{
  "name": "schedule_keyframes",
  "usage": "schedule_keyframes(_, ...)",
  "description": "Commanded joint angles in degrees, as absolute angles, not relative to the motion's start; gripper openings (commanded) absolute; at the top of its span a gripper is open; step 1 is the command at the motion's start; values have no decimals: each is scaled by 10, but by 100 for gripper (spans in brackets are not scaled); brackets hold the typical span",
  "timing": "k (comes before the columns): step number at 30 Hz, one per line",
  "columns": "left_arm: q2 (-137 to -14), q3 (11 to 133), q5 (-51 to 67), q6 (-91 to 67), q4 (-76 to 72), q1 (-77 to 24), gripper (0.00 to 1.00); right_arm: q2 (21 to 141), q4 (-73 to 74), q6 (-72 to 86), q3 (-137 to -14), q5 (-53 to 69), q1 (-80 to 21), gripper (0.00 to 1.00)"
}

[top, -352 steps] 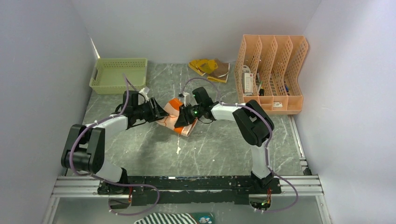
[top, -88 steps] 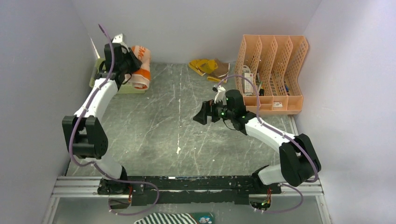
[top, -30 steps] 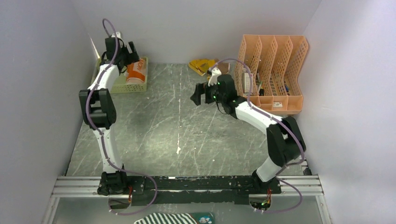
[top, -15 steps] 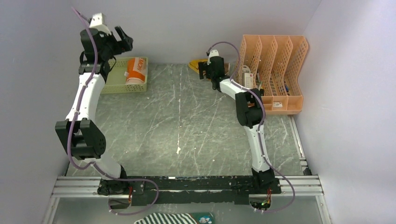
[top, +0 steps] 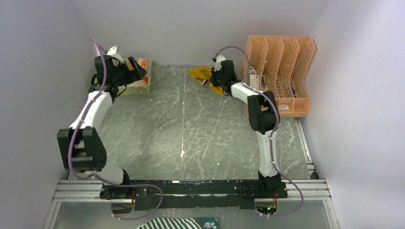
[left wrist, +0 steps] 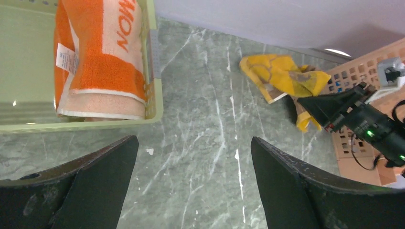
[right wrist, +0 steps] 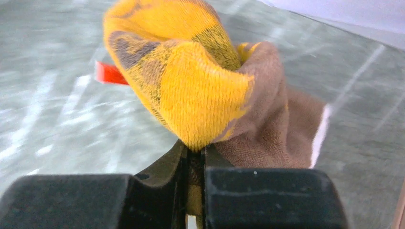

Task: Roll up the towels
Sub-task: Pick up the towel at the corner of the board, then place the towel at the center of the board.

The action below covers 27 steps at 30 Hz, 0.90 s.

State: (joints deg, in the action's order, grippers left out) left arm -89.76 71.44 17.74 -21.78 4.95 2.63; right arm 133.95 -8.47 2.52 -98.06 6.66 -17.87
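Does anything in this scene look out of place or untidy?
The yellow towel is crumpled into a bunch, pinched by the right gripper, not lying flat. The orange towel sits neatly rolled in the green basket.

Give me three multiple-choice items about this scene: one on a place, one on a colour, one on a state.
1. Where is the orange rolled cloth towel? A on the bare table; B in the pale green plastic basket; C on the floor.
2. What colours has the pinched cloth towel in the right arm's fingers? A yellow and brown; B blue and white; C red and black.
3. How are the left arm's fingers? A shut on the basket; B shut, empty; C open, empty.
B, basket walls surround it; A, right wrist view shows it; C, they stand wide apart.
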Motion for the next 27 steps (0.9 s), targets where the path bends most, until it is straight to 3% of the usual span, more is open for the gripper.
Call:
schedule_keyframes(1,-815,704,209,-229,30,26,100,1156,-62,-9,-933,159,-257,1)
schedule_keyframes(4,-778,707,212,-227,50,26,100,1054,-42,-8,-894,173,-310,1)
schedule_keyframes(8,-743,715,207,-210,90,27,100,957,-58,46,-820,176,-305,3)
schedule_keyframes(10,-737,716,201,-207,115,27,100,937,-46,60,-780,139,-290,12)
schedule_keyframes(11,-734,713,200,-207,123,27,100,932,-41,74,-759,123,-277,30)
schedule_keyframes(12,-732,707,199,-207,128,27,99,931,-31,92,-734,110,-259,55)
schedule_keyframes(14,-727,690,200,-207,134,27,100,927,-19,109,-700,101,-240,87)
schedule_keyframes(15,-725,679,204,-207,130,27,100,921,-20,111,-683,91,-238,98)
schedule_keyframes(21,-752,611,270,-242,78,22,100,889,-56,120,-580,62,-236,100)
schedule_keyframes(27,-800,580,220,-245,57,-110,96,891,-64,117,-521,76,-236,100)
